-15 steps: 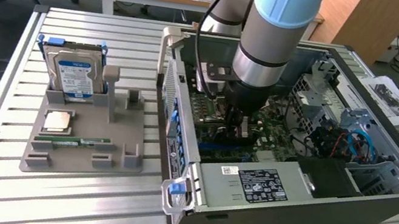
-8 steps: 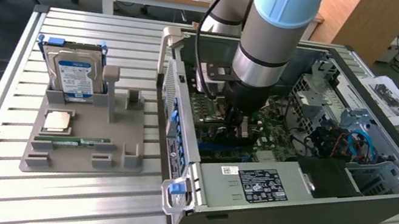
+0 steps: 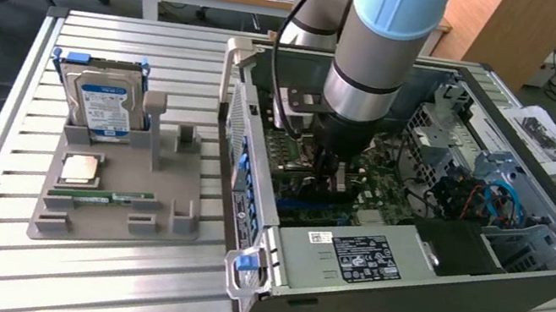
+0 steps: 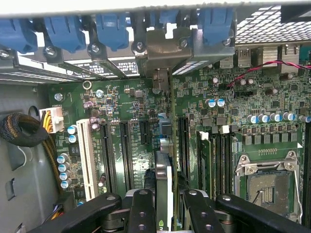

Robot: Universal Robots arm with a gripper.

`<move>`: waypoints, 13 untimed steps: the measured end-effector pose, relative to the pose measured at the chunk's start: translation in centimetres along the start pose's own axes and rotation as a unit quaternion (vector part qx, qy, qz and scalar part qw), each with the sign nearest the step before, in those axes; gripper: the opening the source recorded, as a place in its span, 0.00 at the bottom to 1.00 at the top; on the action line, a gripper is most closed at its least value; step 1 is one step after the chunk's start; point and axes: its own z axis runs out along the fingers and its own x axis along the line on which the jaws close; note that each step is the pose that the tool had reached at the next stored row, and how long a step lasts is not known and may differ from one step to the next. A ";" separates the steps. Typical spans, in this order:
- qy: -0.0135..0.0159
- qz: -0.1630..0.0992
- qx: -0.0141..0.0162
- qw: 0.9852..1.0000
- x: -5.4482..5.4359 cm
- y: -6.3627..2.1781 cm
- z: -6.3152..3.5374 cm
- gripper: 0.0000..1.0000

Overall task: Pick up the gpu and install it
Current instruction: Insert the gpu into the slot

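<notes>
I have the gripper [image 4: 164, 204] down inside the open computer case [image 3: 529, 286], its fingers [image 4: 142, 208] pinching the gpu [image 4: 164, 187] edge-on between them. The card stands upright over the motherboard [image 4: 228, 111], among the black expansion slots [image 4: 126, 155]. On the exterior view's left, the hard drive [image 3: 104, 104] sits in the grey holder [image 3: 119, 214] on the surface [image 3: 61, 281].

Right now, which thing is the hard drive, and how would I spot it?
Find the grey plastic holder on the slatted metal table, on the exterior view's left of the open computer case. The hard drive stands upright at the holder's far end. It is the boxy silver block with a blue-and-white label, unlike the thin green memory stick lying flat nearby.
</notes>
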 end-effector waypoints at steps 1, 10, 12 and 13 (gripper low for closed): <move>0.000 0.000 0.000 1.000 0.0 0.00 0.00 0.27; 0.000 0.000 0.000 1.000 0.0 0.00 -0.11 0.27; -0.001 0.000 0.001 1.000 0.0 -0.02 -0.30 0.27; 0.000 0.000 0.000 1.000 0.0 -0.03 -0.47 0.27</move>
